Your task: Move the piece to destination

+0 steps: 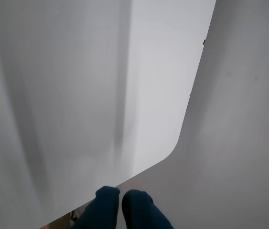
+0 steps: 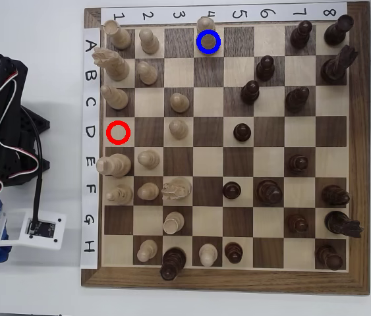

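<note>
In the overhead view the dark arm (image 2: 4,131) is folded at the left, off the wooden chessboard (image 2: 228,280). The small pale tan wooden piece (image 2: 206,26) stands on the blue-ringed light square (image 2: 209,41) at the top. In the wrist view the blue hand (image 1: 121,198) has its fingertips pressed together, holding nothing, above the white worktop (image 1: 239,119).

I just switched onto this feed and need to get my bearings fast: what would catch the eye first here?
In the overhead view, a wooden chessboard crowded with pale and dark pieces fills the picture. Two coloured rings stand out: a blue ring around a pale piece at the top edge, and a red ring on an empty square at the left. The arm sits folded off the board's left side.
</note>
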You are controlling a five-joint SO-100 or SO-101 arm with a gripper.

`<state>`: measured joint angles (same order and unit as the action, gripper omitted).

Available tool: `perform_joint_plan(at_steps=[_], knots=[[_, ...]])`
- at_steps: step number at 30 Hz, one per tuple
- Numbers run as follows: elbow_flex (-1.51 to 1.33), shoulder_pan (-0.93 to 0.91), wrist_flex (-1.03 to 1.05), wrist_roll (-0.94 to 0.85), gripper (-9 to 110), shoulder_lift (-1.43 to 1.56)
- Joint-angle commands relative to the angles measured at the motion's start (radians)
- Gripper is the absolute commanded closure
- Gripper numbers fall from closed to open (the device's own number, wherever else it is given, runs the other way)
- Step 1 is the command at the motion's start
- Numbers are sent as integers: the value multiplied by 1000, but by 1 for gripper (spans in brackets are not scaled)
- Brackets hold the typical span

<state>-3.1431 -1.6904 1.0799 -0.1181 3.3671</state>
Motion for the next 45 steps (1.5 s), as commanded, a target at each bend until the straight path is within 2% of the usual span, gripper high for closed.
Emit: perform_joint_plan(at_steps=[1, 12, 45], knots=[[17, -40, 8, 35, 101, 60], [17, -25, 14, 81, 101, 60], [18, 41, 20, 25, 101, 60]])
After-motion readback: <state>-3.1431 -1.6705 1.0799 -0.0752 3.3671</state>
